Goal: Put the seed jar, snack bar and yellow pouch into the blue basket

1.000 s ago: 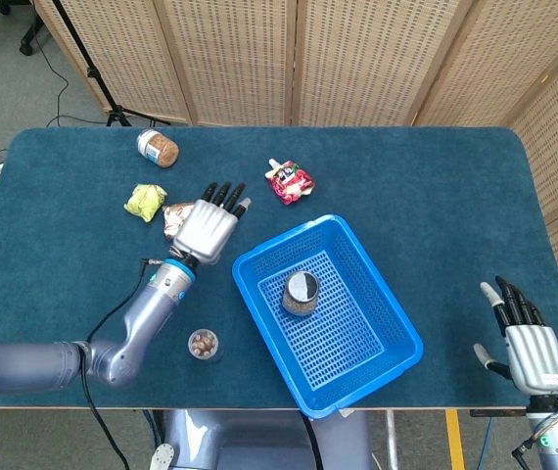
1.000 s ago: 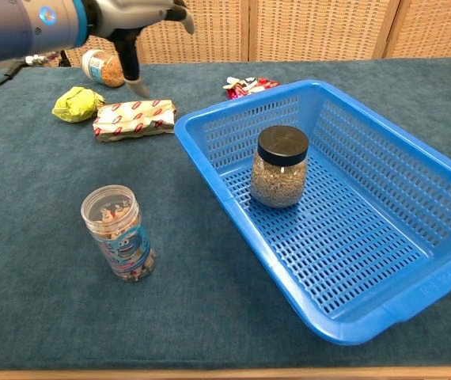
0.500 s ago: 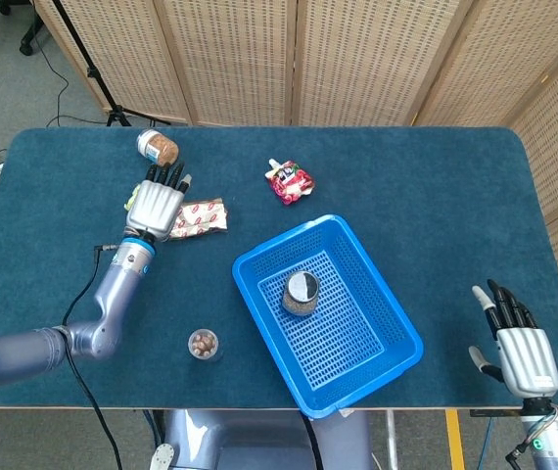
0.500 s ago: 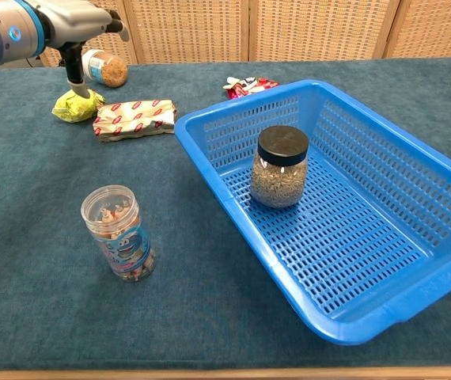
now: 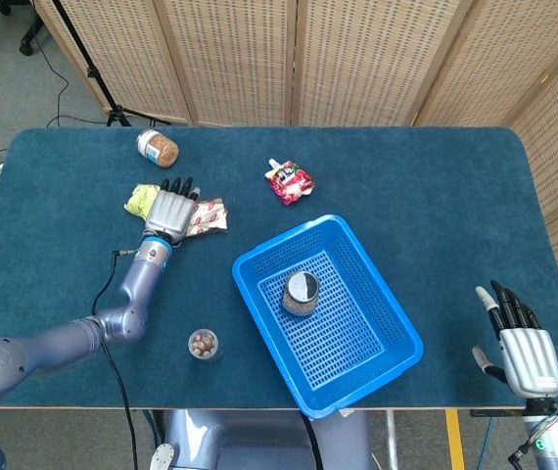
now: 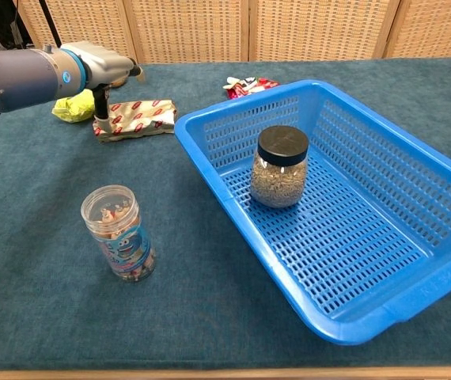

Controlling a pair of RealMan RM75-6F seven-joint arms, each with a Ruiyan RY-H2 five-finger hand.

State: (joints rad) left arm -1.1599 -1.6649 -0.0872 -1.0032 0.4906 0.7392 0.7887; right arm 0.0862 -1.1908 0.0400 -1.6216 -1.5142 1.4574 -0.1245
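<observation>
Snack bar in red-and-white foil wrapper (image 5: 201,216) lay on blue worktop (image 5: 406,176), left of blue plastic mesh basket (image 5: 377,294). Left hand (image 5: 169,210) sat over bar's left end, fingers extended, nothing visibly gripped (contact unclear). Crumpled yellow pouch (image 5: 142,199) just beside hand. Black-lidded glass seed jar (image 6: 279,166) already upright in basket. Right hand (image 5: 529,354) idle, fingers apart, at near right corner. Risk: slick wrapper slipping from shallow grasp; fingers nudging pouch away.
</observation>
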